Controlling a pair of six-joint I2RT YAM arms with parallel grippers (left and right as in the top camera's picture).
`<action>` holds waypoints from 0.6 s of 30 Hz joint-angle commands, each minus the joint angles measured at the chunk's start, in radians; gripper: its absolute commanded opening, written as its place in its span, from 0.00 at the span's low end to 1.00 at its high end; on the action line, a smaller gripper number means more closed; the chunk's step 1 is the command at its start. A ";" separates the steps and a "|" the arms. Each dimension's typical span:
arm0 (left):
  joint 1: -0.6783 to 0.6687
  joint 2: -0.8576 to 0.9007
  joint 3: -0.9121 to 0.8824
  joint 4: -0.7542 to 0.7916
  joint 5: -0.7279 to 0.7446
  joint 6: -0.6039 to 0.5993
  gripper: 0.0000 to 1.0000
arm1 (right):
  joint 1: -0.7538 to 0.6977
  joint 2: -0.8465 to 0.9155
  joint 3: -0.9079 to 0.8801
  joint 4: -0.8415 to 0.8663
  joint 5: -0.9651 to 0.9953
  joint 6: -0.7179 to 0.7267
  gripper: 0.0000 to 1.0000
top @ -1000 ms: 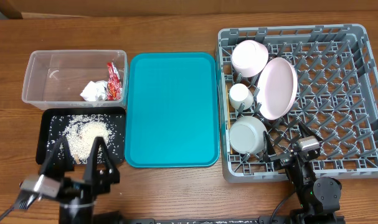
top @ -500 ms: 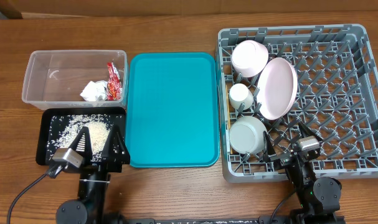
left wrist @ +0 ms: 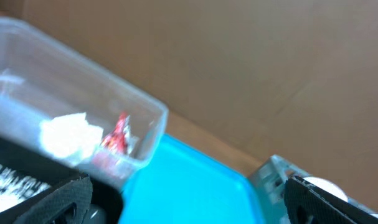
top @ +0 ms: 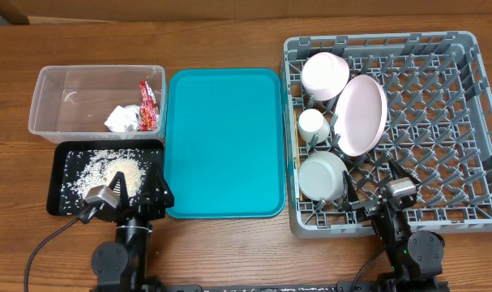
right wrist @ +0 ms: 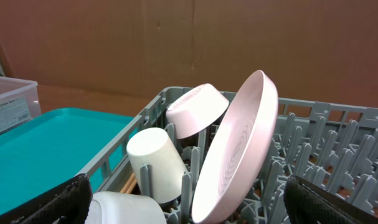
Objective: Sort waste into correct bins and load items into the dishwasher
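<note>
The clear bin (top: 67, 89) holds the red wrapper (top: 148, 105) and the white tissue (top: 121, 119). Rice (top: 116, 172) lies piled in the black tray bin (top: 61, 156). In the grey dishwasher rack (top: 440, 122) stand a pink plate (top: 359, 115), an upper bowl (top: 324, 75), a cup (top: 314, 126) and a lower bowl (top: 322, 176). My left gripper (top: 136, 193) hangs open and empty over the black tray's front right corner. At the rack's front edge my right gripper (top: 375, 193) is open too, holding nothing. The right wrist view shows the plate (right wrist: 238, 149) upright between pegs.
A teal serving tray (top: 223, 142) lies between the bins and the rack, with nothing on it. Wooden chopsticks (right wrist: 127, 183) show low in the rack beside the cup (right wrist: 154, 162). Brown cardboard walls stand behind the wooden table (top: 229, 40).
My left arm has swung right along the table's front edge and folded in, ending at the black tray's right corner. The right arm and all objects have stayed put.
</note>
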 commanded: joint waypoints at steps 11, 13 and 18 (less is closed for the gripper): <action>-0.005 -0.013 -0.079 0.011 -0.058 0.363 1.00 | -0.004 -0.012 -0.010 0.005 -0.006 -0.001 1.00; -0.006 -0.013 -0.079 0.010 -0.058 0.463 1.00 | -0.004 -0.012 -0.010 0.005 -0.006 0.000 1.00; -0.032 -0.013 -0.079 0.011 -0.079 0.585 1.00 | -0.004 -0.012 -0.010 0.005 -0.006 -0.001 1.00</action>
